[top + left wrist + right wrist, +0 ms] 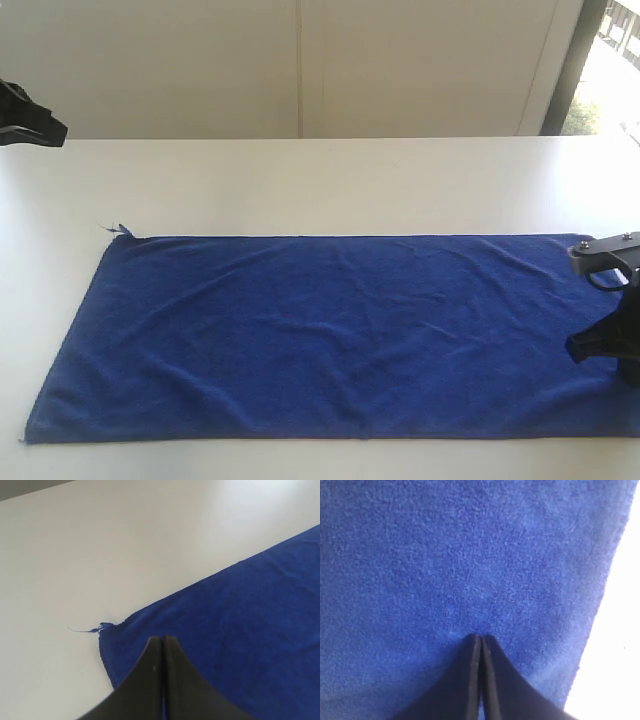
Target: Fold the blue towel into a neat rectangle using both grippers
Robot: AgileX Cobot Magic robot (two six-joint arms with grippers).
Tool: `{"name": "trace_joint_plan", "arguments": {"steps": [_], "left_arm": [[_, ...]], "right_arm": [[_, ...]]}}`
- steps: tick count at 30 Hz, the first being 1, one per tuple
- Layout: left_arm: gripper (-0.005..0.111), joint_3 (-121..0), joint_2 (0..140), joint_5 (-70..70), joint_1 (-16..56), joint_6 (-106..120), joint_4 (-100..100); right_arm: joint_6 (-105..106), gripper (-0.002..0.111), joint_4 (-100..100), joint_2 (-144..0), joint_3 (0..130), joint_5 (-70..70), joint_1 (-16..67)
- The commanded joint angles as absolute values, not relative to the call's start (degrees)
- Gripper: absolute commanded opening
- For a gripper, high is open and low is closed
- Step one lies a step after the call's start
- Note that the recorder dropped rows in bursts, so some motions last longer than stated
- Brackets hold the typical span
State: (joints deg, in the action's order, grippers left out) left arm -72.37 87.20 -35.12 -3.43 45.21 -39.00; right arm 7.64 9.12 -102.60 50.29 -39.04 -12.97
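left pincer point(163, 638) closed, empty, above blue towel point(340, 330) corner, right pincer point(481, 636) closed, empty, over towel near its edge

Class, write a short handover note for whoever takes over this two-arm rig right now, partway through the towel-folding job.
Left gripper: shut, empty, raised near the far left corner of the blue towel.
Right gripper: shut, low over the towel's right end; no cloth visibly pinched.
Towel: spread flat on the white table, lightly wrinkled.
Done: no fold yet.
Left: open both grippers, grasp edges, fold into a neat rectangle.
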Motion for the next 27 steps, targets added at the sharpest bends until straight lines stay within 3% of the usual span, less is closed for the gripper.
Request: {"name": "trace_joint_plan", "arguments": {"steps": [1,9,17,27], "left_arm": [[0.0,-72.0,86.6,-35.6,-3.2,45.4,-40.1],[0.0,-72.0,86.6,-35.6,-3.2,45.4,-40.3],[0.0,-72.0,86.6,-36.2,-3.2,45.4,-40.3],[0.0,-72.0,86.6,-37.0,-3.2,45.4,-40.3]], "right_arm": [[7.1,0.0,9.7,-100.0,51.7,-40.4,-13.1],[1.4,0.003,10.4,-94.9,63.1,-41.7,-15.3],[8.1,0.044,4.7,-106.1,70.6,-46.6,-19.4],[11.0,0.045,3.8,-111.3,70.7,-43.1,-19.4]]}}
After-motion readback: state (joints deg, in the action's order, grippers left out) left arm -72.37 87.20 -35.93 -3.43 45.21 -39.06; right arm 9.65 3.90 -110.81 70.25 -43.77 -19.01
